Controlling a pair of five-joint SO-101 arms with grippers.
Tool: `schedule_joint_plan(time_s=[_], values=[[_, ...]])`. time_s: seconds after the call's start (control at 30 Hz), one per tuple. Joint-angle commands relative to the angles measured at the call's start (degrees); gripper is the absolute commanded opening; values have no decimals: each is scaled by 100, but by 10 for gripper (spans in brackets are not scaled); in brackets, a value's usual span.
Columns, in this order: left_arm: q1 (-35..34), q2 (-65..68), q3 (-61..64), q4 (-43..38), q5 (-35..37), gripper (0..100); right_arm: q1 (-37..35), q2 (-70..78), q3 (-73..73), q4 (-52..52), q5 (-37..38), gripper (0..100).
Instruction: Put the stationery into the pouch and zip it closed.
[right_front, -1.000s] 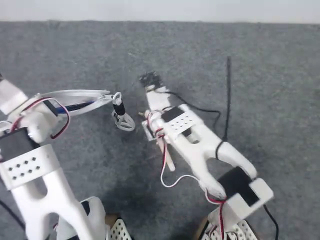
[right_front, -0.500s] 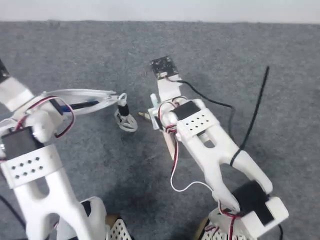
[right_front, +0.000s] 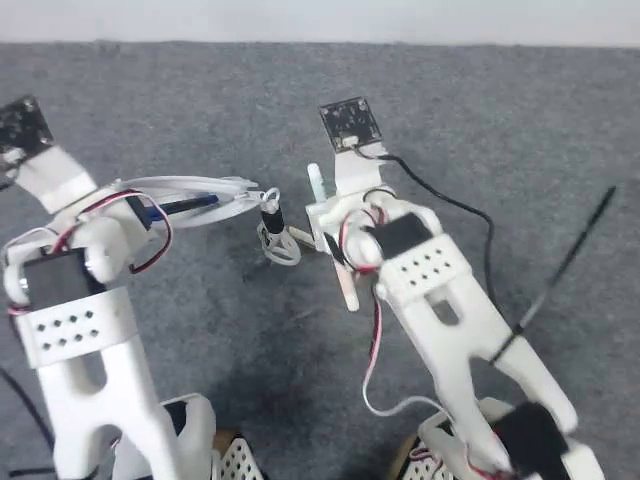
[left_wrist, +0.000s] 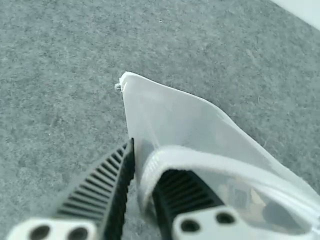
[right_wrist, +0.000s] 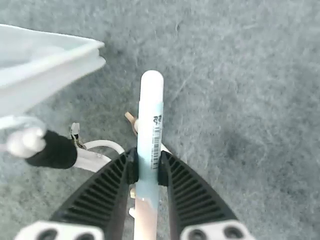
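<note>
R end effector (right_wrist: 146, 159) pinching white pen (right_wrist: 150, 115), tip near pouch (right_wrist: 45, 52) mouth. L end effector (left_wrist: 142, 162) clamped on pouch edge, holding it up. Best: line pen w/ opening, feed slowly, dodge zip pull (right_wrist: 50, 148).

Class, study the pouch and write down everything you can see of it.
The pouch is translucent, soft plastic with a white zip rim, which looks parted. The left gripper is shut on one end, holding it over the grey surface. Dark and blue stationery shows through its wall. A black zip pull with a white loop hangs at the far end.
</note>
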Motion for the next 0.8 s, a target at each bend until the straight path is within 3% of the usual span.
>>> schedule_joint_plan(time_s=[0.0,0.77], values=[[44,-158,-198,9,70,13,101,-1103,598,-760,-79,6],[791,-149,-453,-185,229,12,92,-4541,2919,-2571,-70,6]])
